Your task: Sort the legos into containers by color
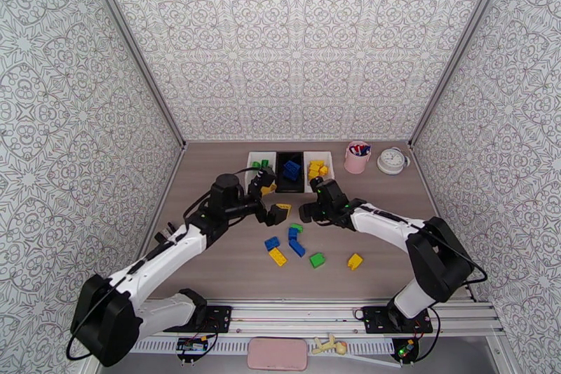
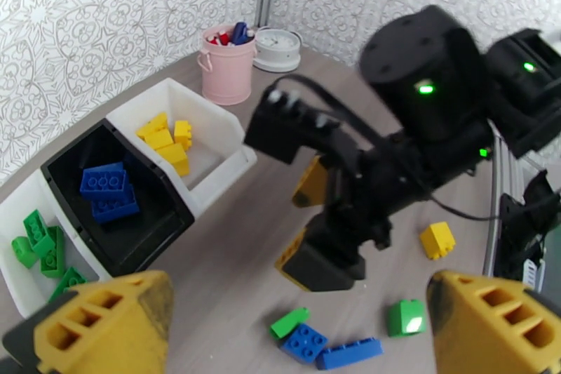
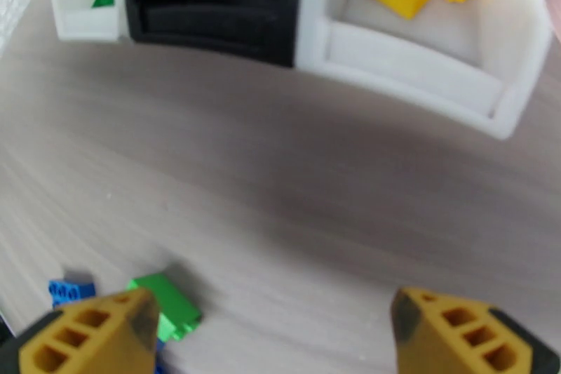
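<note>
Three containers stand side by side at the back. The left white bin (image 1: 251, 158) holds green legos, the black bin (image 1: 279, 184) blue ones, and the right white bin (image 1: 330, 161) yellow ones. Loose legos lie mid-table: a yellow one (image 1: 283, 208), a green one (image 1: 296, 227), blue ones (image 1: 297, 248), a green one (image 1: 317, 259) and a yellow one (image 1: 355, 261). My left gripper (image 1: 271, 197) is open and empty in front of the bins. My right gripper (image 1: 311, 198) faces it, open and empty. In the right wrist view a green lego (image 3: 168, 306) lies by the left finger.
A pink cup of pens (image 1: 357, 156) and a round white clock (image 1: 393, 160) stand right of the bins. Patterned walls close in the table on three sides. The two grippers are close together, with the right gripper's fingers (image 2: 319, 266) large in the left wrist view.
</note>
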Controlling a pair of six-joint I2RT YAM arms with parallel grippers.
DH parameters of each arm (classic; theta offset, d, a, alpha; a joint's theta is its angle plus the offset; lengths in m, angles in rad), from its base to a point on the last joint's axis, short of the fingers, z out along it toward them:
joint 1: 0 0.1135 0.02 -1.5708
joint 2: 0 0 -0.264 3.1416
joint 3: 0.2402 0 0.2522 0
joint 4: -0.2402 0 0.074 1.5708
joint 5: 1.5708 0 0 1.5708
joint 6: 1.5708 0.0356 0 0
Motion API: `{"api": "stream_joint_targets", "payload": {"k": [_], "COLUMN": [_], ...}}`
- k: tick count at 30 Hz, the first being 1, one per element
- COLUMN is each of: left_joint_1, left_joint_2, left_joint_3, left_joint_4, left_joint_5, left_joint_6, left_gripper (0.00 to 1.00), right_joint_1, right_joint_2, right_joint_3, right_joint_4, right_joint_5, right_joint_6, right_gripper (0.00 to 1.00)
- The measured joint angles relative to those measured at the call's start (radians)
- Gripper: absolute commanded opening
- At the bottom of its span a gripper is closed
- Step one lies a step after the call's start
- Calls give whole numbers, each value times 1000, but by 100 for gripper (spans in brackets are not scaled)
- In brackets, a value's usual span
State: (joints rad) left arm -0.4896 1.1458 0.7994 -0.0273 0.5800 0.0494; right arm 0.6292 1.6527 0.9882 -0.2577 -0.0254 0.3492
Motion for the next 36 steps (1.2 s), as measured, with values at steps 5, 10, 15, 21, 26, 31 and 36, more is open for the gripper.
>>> {"api": "stream_joint_targets", "payload": {"k": [5,10,15,21,26,31,36], "left_joint_1": [18,41,56,76,106,122,133], "left_joint_2": [-93,-158,-235,-251,-243,-224,-222], "left_joint_3": [-21,-83,-156,-201,-201,-201,-201], "left_joint_4": [-140,-189,-185,-159,-145,-142,-140], "left_joint_5": [60,109,133,138,161,180,186], "left_joint_6": [68,95,114,133,140,143,143], "left_gripper": [100,100,100,100,100,100,100], "right_joint_1": [50,97,129,132,132,132,132], "right_joint_2": [92,200,290,325,325,325,325], "right_joint_3": [103,235,332,362,362,362,364], "right_joint_4": [-82,-190,-288,-371,-410,-417,-417], "right_joint_5": [-21,-28,-21,0,18,21,21], "right_joint_6": [-24,-59,-94,-137,-158,-167,-169], "right_gripper": [89,88,81,68,60,51,42]}}
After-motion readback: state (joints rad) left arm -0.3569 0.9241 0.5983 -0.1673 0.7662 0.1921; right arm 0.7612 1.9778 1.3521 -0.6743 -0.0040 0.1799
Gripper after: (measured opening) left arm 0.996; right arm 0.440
